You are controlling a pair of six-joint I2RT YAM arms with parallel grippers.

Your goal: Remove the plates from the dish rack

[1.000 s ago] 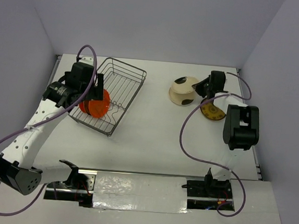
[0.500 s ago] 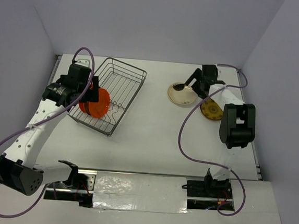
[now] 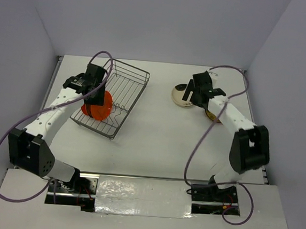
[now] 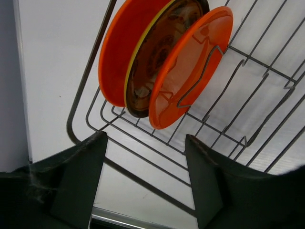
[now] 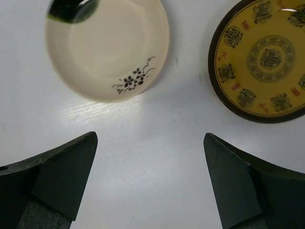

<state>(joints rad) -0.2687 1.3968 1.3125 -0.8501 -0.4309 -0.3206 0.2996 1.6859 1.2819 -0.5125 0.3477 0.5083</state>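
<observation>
The dish rack [image 3: 129,89] sits at the back left of the table. Three plates stand on edge in its near-left end: an orange-red plate [image 4: 116,52], a mustard-brown patterned plate [image 4: 157,62] and a second orange-red plate [image 4: 190,67]. They show in the top view as an orange cluster of plates [image 3: 97,107]. My left gripper [image 4: 145,138] hangs open just above them over the rack's rim [image 4: 150,186], holding nothing. A cream plate [image 5: 107,45] with a dark rim mark and a mustard plate [image 5: 264,62] lie flat on the table. My right gripper [image 5: 150,138] is open above the bare table beside them.
Grey walls close in the white table [image 3: 156,136] on the left, back and right. Purple cables [image 3: 193,145] loop from both arms over the table. In the top view the right forearm covers most of the mustard plate [image 3: 211,117].
The right gripper opened and let go of the cream plate, which now lies flat, and the arm drew back. The left arm came down over the rack's near-left end, its jaws narrowing a little.
</observation>
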